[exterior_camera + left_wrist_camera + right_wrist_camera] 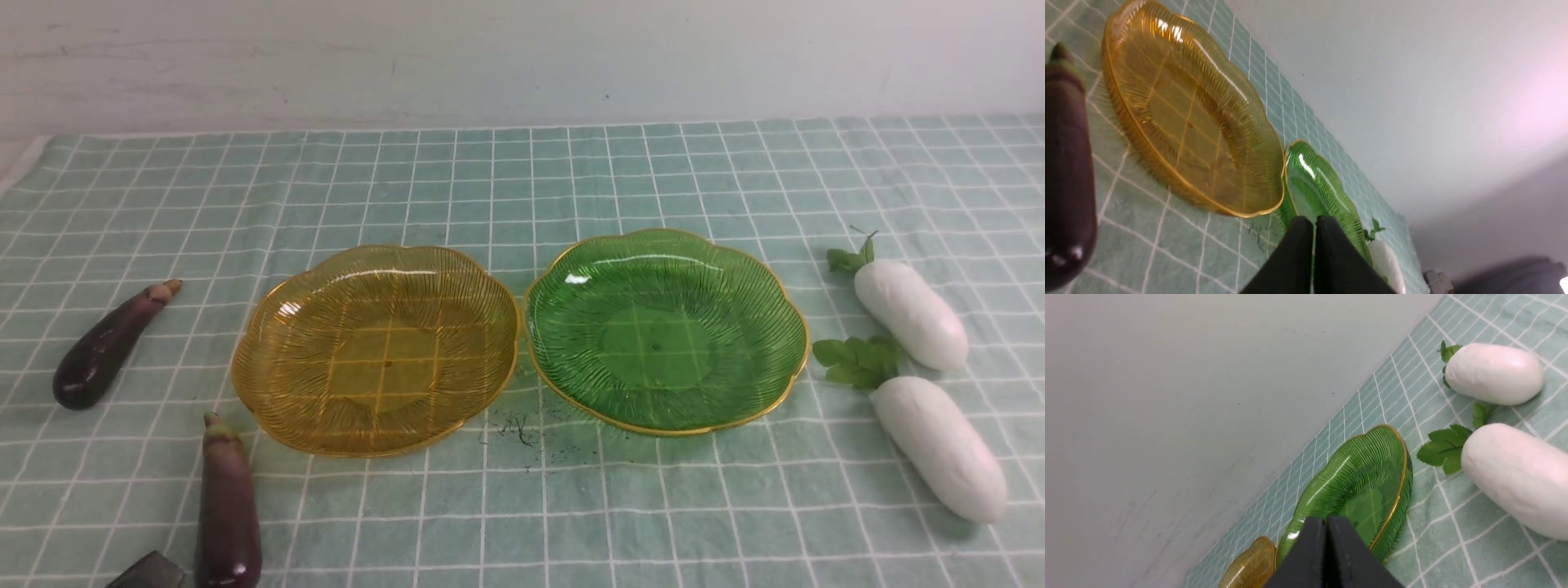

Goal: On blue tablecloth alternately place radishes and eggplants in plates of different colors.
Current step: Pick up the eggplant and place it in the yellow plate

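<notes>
Front view: the green plate [665, 331] sits mid-cloth on the blue tablecloth [571, 180], and the amber plate [375, 351] is just beside it on its left, rims all but meeting. Both plates are bare. The far radish [910, 314] and the near radish [939, 449] lie close to the green plate's right rim. The far eggplant [106, 347] and the near eggplant [227, 510] lie well to its left, beyond the amber plate. Nothing has been placed yet.

Left wrist view: the left gripper [1314, 222] has its fingers pressed together and holds nothing. It hangs well above the cloth, left of the green plate, near the near eggplant.

Right wrist view: the right gripper [1327, 524] is likewise closed and empty, off the green plate's near-right side and short of the radishes.

Likely trouble: the radishes look smooth and round, so an off-centre pinch could squirt one loose or roll it. The near radish's leaves reach the far radish, so lifting one may drag the other. A low approach could knock a light plate along the cloth.
</notes>
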`<control>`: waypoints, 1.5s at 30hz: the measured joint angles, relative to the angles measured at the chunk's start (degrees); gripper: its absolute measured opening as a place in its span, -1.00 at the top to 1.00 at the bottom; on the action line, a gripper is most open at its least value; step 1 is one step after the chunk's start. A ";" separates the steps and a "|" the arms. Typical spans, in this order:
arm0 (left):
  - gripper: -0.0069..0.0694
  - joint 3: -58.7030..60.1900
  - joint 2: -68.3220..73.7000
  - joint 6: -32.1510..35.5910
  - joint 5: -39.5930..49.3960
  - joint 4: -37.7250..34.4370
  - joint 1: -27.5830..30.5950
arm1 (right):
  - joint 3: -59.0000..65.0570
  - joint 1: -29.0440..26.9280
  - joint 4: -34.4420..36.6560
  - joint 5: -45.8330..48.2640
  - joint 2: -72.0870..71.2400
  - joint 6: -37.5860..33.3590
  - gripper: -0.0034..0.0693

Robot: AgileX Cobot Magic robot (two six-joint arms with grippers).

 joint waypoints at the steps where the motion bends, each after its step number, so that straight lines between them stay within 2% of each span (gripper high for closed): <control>1: 0.84 -0.06 0.00 0.29 -0.26 -0.75 0.00 | 0.00 0.00 0.02 -1.28 0.00 -0.34 0.95; 5: 0.84 -3.66 0.00 3.44 -0.14 -2.57 0.00 | -3.19 0.00 -0.48 -4.19 0.00 -3.87 0.95; 8: 0.84 -9.94 2.13 8.00 0.17 -2.65 0.00 | -8.68 0.00 -3.13 -5.13 0.85 -9.95 0.95; 12: 0.84 -16.77 10.39 11.82 3.69 -0.51 0.00 | -17.44 0.00 -6.63 -0.36 7.81 -16.92 0.95; 15: 0.84 -21.83 21.44 12.41 11.41 5.48 0.00 | -22.42 0.00 -9.42 7.37 14.49 -19.61 0.95; 22: 0.84 -33.53 49.14 11.19 34.19 26.06 0.00 | -32.94 0.00 -20.56 31.25 34.51 -21.30 0.95; 27: 0.84 -43.27 67.58 8.23 39.46 39.86 0.00 | -38.24 0.00 -26.94 39.89 45.73 -21.30 0.95; 28: 0.84 -43.70 68.86 7.68 39.46 40.38 0.00 | -38.37 0.00 -27.12 40.19 46.41 -21.30 0.95; 30: 0.84 -49.55 76.01 2.99 40.42 46.28 0.00 | -39.38 0.00 -28.46 41.34 49.98 -21.22 0.95; 35: 0.79 -55.87 84.05 -5.14 41.79 52.34 0.00 | -39.48 0.00 -28.67 41.99 52.65 -20.66 0.95; 41: 0.55 -58.09 89.27 -11.24 41.39 58.09 0.00 | -39.48 0.00 -28.27 42.63 52.66 -20.61 0.95; 43: 0.27 -58.27 91.57 -13.31 40.06 59.20 0.00 | -39.48 0.00 -27.85 42.67 52.66 -20.61 0.95; 44: 0.25 -58.27 91.57 -13.40 39.98 59.19 0.00 | -39.48 0.00 -27.86 42.67 52.66 -20.61 0.95; 45: 0.12 -58.34 92.44 -13.71 38.66 59.26 0.00 | -39.48 0.00 -27.70 42.67 52.66 -20.59 0.95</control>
